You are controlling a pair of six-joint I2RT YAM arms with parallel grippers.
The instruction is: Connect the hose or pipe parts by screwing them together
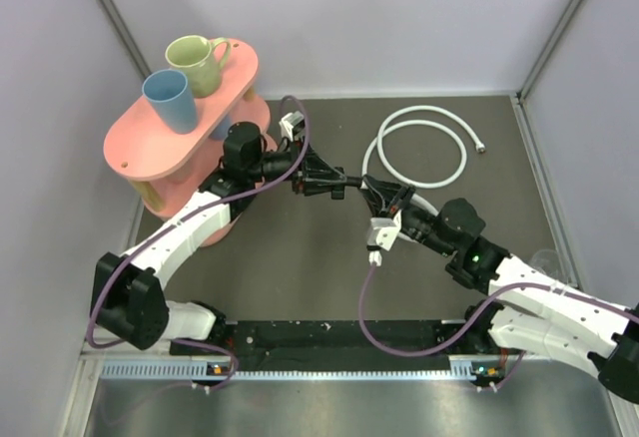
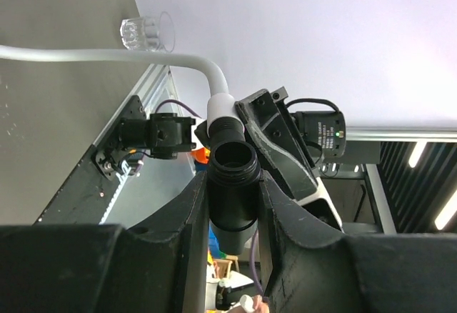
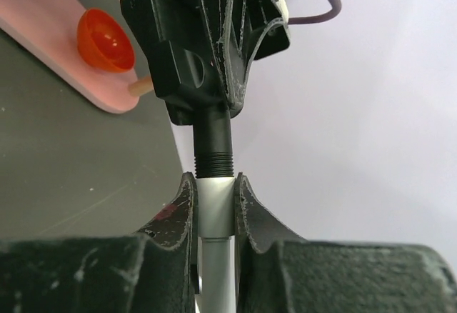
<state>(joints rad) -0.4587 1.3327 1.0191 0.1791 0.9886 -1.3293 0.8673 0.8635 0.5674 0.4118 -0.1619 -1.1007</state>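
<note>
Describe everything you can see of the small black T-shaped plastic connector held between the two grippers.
The small black T-shaped connector looks like matte plastic: a short tube with an open round mouth and a threaded side stub. The left gripper clamps its body between both fingers. The stub meets, in line, the pale end collar of the white flexible hose, which the right gripper is shut on. Thread engagement cannot be judged.
</note>
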